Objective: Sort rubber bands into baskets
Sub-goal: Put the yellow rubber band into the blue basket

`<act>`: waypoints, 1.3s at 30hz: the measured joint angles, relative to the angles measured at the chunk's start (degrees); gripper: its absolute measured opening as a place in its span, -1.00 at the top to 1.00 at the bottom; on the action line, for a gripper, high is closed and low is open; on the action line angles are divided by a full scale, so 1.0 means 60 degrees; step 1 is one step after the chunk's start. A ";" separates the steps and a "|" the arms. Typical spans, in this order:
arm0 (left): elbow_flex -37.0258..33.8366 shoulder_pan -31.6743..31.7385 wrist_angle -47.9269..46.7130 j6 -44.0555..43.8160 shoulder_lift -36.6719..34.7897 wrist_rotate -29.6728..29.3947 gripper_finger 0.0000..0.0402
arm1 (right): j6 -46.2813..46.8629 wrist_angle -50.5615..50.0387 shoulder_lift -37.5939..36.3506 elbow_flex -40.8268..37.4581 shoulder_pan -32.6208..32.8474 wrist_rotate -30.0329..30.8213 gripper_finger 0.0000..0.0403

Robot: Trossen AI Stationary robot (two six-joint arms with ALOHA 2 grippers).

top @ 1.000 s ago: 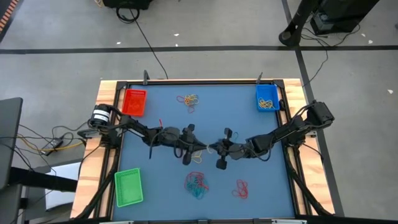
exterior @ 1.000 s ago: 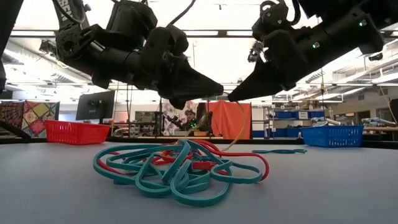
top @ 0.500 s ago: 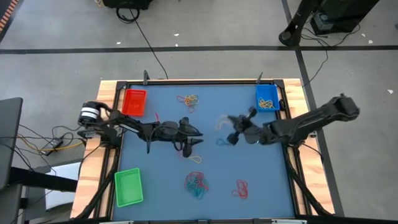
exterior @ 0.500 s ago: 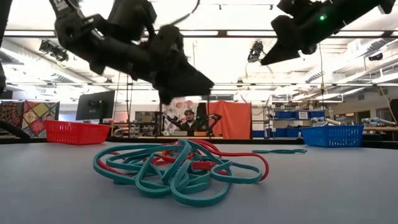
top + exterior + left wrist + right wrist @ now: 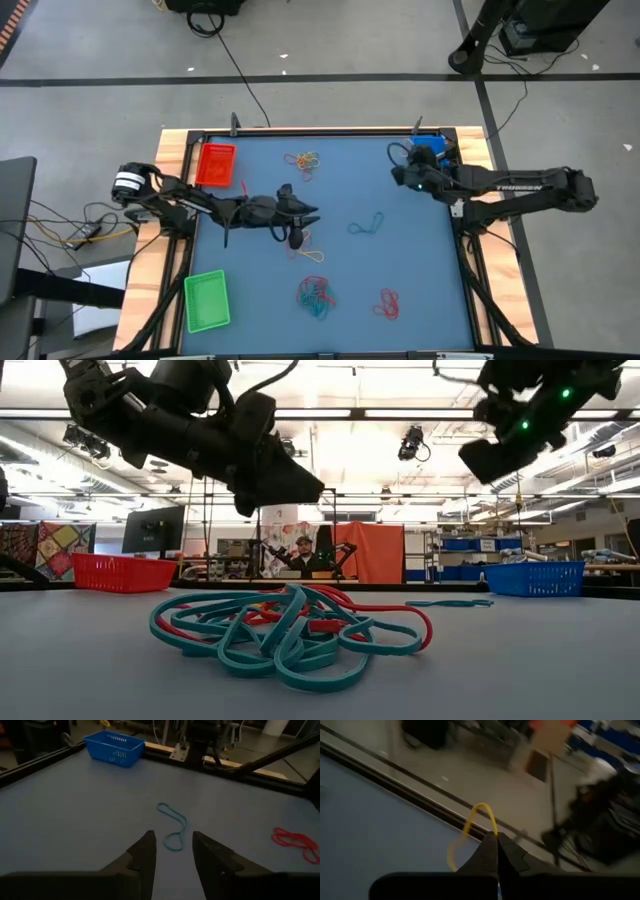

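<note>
My right gripper [image 5: 399,176] hangs in the air just left of the blue basket [image 5: 433,158] at the far right, shut on a yellow rubber band [image 5: 479,818]. My left gripper [image 5: 300,228] is open and empty above the table's middle; its fingers [image 5: 145,856] point at a single blue band [image 5: 172,826] that lies flat on the table [image 5: 367,225]. A tangle of teal and red bands [image 5: 290,628] lies near the front edge [image 5: 315,294]. The red basket [image 5: 215,165] stands far left, the green basket [image 5: 207,300] near left. My right gripper pinches the yellow band between its two shut fingertips [image 5: 493,840]. The loop [image 5: 470,827] sticks out beyond the tips, lifted clear of the table, slack and curved.
A yellow pile [image 5: 303,160] lies near the far edge, a red pile [image 5: 387,303] near the front right, and a loose band [image 5: 314,256] near the left gripper. A person sits in the room behind the table [image 5: 303,553]. Black rails frame the table.
My right gripper has left the table's middle, where it met my left gripper, and swung up and toward the far right, next to the blue basket, carrying the yellow band. The single blue band now lies uncovered on the table. My left gripper has drawn back a little to the left.
</note>
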 joint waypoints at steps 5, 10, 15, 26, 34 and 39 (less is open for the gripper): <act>0.0000 -0.0067 -0.0162 -0.0250 0.0009 -0.0002 0.35 | 0.0738 -0.1265 0.0233 0.0000 -0.1198 -0.0624 0.99; 0.0000 -0.0286 -0.0176 -0.0508 0.0009 -0.0104 0.35 | 0.0880 -0.1799 0.0486 0.0000 -0.2018 -0.1133 0.99; 0.0000 -0.0627 -0.0121 -0.0593 0.0009 -0.0292 0.35 | 0.0745 -0.1892 0.0542 0.0000 -0.2580 -0.1329 0.99; 0.0000 -0.1394 -0.0149 -0.0689 0.0012 -0.0888 0.35 | 0.0473 -0.2089 0.0546 0.0000 -0.3620 -0.0780 0.99; 0.0011 -0.0478 -0.0316 0.0082 -0.0010 -0.0835 0.35 | 0.0732 -0.2102 0.0584 -0.0120 -0.3808 -0.1567 0.99; 0.0011 0.0166 -0.1417 -0.0239 -0.0010 -0.0363 0.35 | 0.1145 -0.2080 0.0970 -0.0441 -0.4084 -0.1567 0.98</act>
